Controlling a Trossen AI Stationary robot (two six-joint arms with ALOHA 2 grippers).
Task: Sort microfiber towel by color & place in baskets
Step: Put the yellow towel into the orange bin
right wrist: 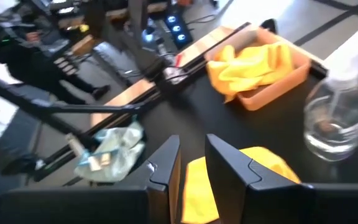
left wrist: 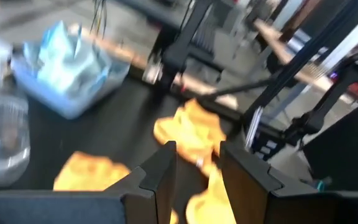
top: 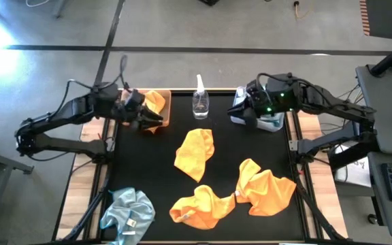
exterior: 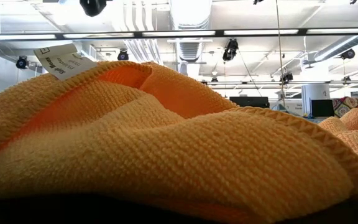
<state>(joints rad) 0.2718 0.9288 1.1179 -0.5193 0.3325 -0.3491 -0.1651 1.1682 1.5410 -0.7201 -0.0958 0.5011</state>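
Right against your low camera lies an orange towel (exterior: pixel 166 149) with its white tag (exterior: pixel 64 62) up. Your black desk (top: pixel 148 163) carries three orange towels (top: pixel 194 153) in the middle and one pale blue towel (top: pixel 128 212) at its near left corner. Your tan basket (top: pixel 163 109) holds an orange cloth; the grey-blue basket (top: pixel 267 122) holds blue. Between them stands a clear spray bottle (top: pixel 200 101). Your left gripper (top: pixel 148 121) hangs at the tan basket, your right gripper (top: pixel 240 107) at the grey-blue one; both have parted fingers holding nothing.
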